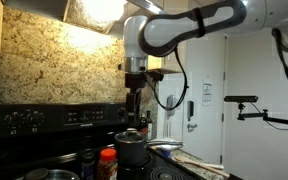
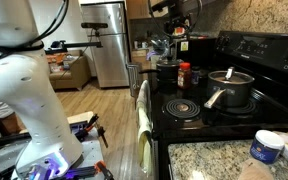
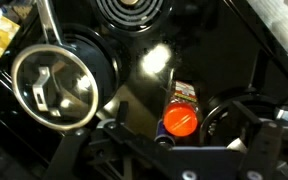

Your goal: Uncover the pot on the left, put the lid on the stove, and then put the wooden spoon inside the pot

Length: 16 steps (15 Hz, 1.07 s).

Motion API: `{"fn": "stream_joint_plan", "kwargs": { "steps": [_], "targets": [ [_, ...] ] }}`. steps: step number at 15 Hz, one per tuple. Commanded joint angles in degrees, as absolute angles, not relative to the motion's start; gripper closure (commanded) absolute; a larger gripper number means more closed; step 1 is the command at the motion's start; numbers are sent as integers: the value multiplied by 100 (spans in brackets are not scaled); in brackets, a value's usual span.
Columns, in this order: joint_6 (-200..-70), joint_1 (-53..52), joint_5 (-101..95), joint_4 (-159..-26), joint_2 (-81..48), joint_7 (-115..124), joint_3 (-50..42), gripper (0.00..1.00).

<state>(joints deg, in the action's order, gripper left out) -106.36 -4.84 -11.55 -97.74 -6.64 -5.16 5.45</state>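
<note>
The dark grey pot [image 2: 234, 94] stands on the black stove [image 2: 254, 46] with its domed lid [image 2: 231, 77] on top and its handle pointing toward the front. In the wrist view the lid [image 3: 54, 90] covers the pot at the left, on the stove top [image 3: 209, 55]. My gripper [image 1: 134, 104] hangs open above the far end of the stove [image 1: 54, 118], over the orange-capped bottle. Nothing is between the jaws of my gripper [image 3: 174, 150], which stand wide apart. The wooden spoon lies on the counter beside the stove.
An orange-capped bottle [image 3: 179, 122] stands directly under my gripper, between the two pots. The dark grey pot [image 2: 167, 72] sits beside the bottle [image 2: 184, 75]. A bare coil burner [image 2: 181, 107] lies at the front. A dish towel [image 2: 142, 110] hangs on the oven door, and a granite counter [image 2: 214, 160] adjoins the stove.
</note>
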Motion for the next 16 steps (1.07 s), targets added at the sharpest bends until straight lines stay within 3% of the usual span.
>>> {"fn": "stream_joint_plan", "kwargs": {
  "steps": [1,3,16],
  "targets": [
    [-10013,-673,-1084,-8598,-1517,-1369,707,0],
    [-10289,-700,-1158,-8985,-1311,-1073,660,0],
    [-10539,-823,-836,-7720,-2451,-2632,1024,0]
  ]
}}
